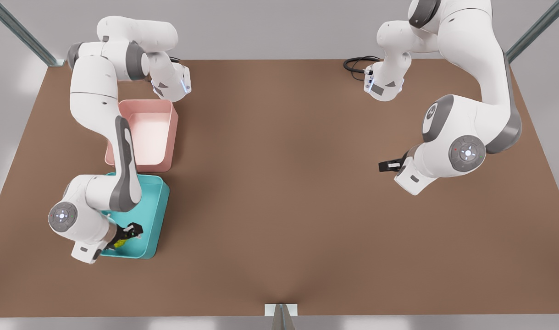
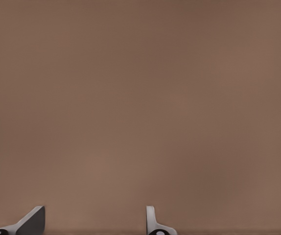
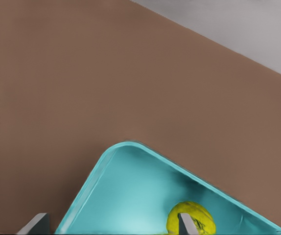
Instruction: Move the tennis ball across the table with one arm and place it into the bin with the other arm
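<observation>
A yellow-green tennis ball [image 3: 189, 218] sits in the teal bin [image 1: 157, 215] (its neighbour tub [image 1: 169, 133] is pink) on a plain brown table [image 1: 284, 183].

Pale grey floor [image 1: 270, 27] surrounded the work area — plain, evenly lit. Metal frame struts [image 1: 18, 30] crossed both far corners.

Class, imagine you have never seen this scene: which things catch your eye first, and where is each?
The yellow-green tennis ball lies inside the teal bin at the front view's left, with the right end effector open above it. A pink tub sits just behind the bin. The left end effector waits open over the bare brown table.
</observation>
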